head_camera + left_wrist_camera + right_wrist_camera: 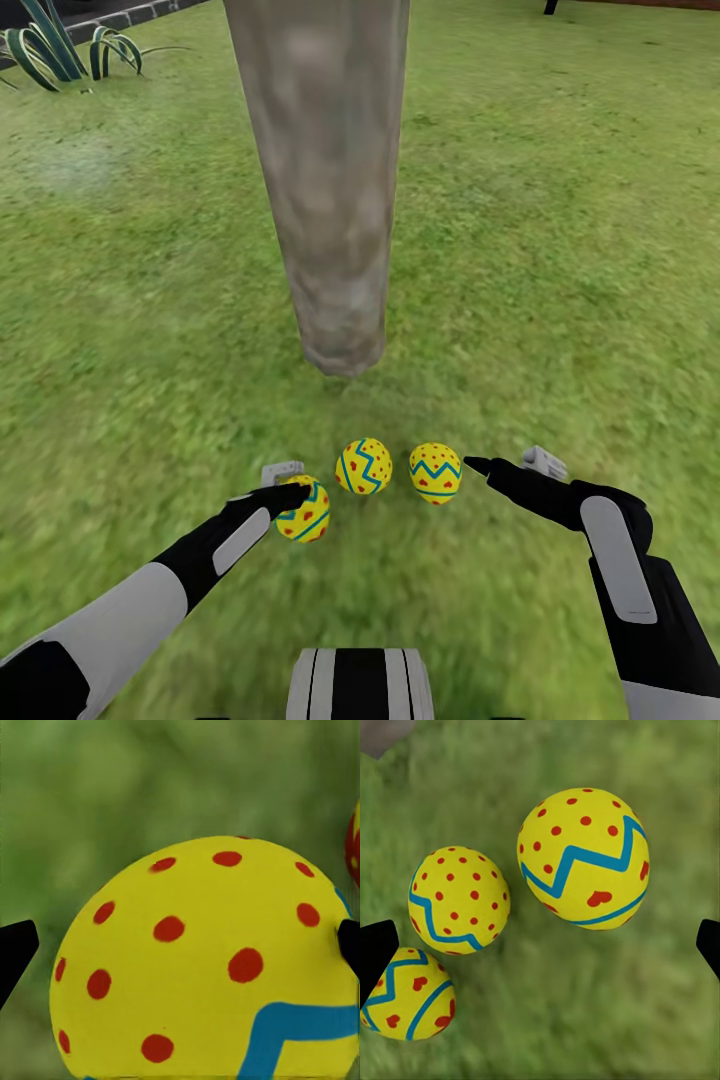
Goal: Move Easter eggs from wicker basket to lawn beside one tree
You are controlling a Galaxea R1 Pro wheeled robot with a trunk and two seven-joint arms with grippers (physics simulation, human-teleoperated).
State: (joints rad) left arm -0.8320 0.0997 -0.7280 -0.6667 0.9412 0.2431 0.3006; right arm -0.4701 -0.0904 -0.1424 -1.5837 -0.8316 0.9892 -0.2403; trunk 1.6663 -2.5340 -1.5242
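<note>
You have three eggs lying on the lawn (560, 250) in a short row just below the foot of the tree (325, 190), which runs from the top center of the head view down to mid-frame. The left egg (305, 512) sits a little lower in the frame than the middle egg (364, 466) and the right egg (435, 472); the middle and right ones lie close together with a strip of grass between them.

Your left gripper (285, 485) reaches in from the lower left, and its dark finger overlaps the left egg's upper edge. In the left wrist view that egg (202, 967) takes up most of the frame, with the two black fingertips (15, 949) at either side of it. The jaws are spread about as wide as the egg; you cannot tell whether they touch its shell.

Your right gripper (505, 462) comes in from the lower right, its dark finger tip pointing at the right egg and stopping just short of it. In the right wrist view the fingertips (376, 952) stand far apart at the frame's edges, so it is spread open with nothing between them, looking down on all three eggs: the big one (585, 859) upper right, a second (457, 900) left of center, a third (406, 994) at the lower left, partly behind a fingertip.

A spiky striped plant (60, 50) stands at the upper left of the head view, well apart from the tree.
</note>
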